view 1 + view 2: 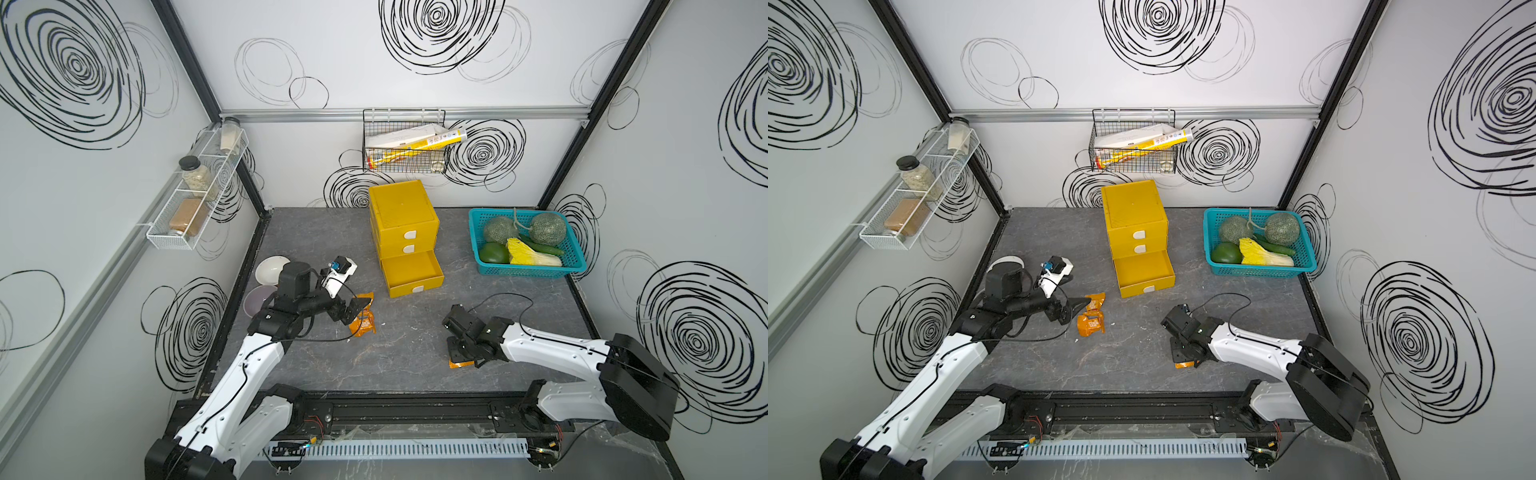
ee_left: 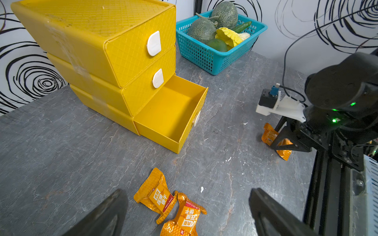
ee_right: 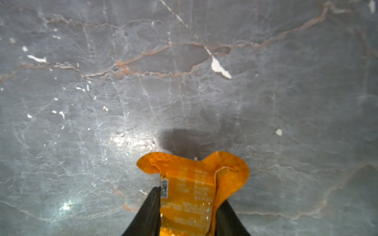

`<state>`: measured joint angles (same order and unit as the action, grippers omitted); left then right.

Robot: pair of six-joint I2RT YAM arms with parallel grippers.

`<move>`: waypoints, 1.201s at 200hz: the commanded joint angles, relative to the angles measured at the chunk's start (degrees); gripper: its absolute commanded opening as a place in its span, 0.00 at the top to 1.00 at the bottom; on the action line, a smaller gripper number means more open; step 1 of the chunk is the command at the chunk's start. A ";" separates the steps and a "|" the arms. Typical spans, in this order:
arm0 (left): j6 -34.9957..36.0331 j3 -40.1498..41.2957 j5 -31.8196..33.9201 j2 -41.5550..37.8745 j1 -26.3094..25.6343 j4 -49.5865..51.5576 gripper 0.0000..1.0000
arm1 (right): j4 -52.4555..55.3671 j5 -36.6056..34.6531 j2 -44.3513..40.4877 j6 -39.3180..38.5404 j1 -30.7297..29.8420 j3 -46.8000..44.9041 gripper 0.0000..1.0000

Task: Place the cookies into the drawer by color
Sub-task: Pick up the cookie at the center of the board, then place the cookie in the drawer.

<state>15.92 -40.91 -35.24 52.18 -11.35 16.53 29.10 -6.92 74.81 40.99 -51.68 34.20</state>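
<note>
The yellow drawer (image 1: 403, 216) stands at the back middle of the table, its bottom tray (image 1: 411, 270) pulled out and empty; the upper two are closed. Two orange cookies (image 2: 156, 196) (image 2: 185, 218) lie side by side on the table, also seen in a top view (image 1: 1091, 324). My left gripper (image 2: 188, 194) hovers over them, open, fingers wide on either side. My right gripper (image 3: 190, 196) is shut on a third orange cookie packet (image 3: 192, 183), low at the table near the front (image 1: 459, 364). No green or black packets are in view.
A teal basket (image 1: 528, 266) of melons and vegetables sits at the back right. Two bowls (image 1: 272, 268) lie at the left edge behind my left arm. A wire rack (image 1: 405, 141) and a jar shelf (image 1: 195, 195) hang on the walls. The black rail (image 1: 395, 409) runs along the front.
</note>
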 commanded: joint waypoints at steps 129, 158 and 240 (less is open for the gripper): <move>4.03 1.79 -3.42 -3.14 -1.78 -0.29 0.01 | 3.06 -3.78 8.08 -12.78 9.65 24.26 0.66; 4.42 2.77 -3.21 -3.49 -2.27 -1.33 0.01 | 0.66 -4.50 11.36 -16.25 11.88 30.29 0.66; 4.60 2.61 -3.62 -3.87 -2.84 -0.84 0.01 | -12.30 -2.67 21.83 -23.52 17.99 38.04 0.65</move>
<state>19.62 -38.72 -37.71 48.97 -13.85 16.93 22.06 -9.43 94.24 21.67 -34.52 69.84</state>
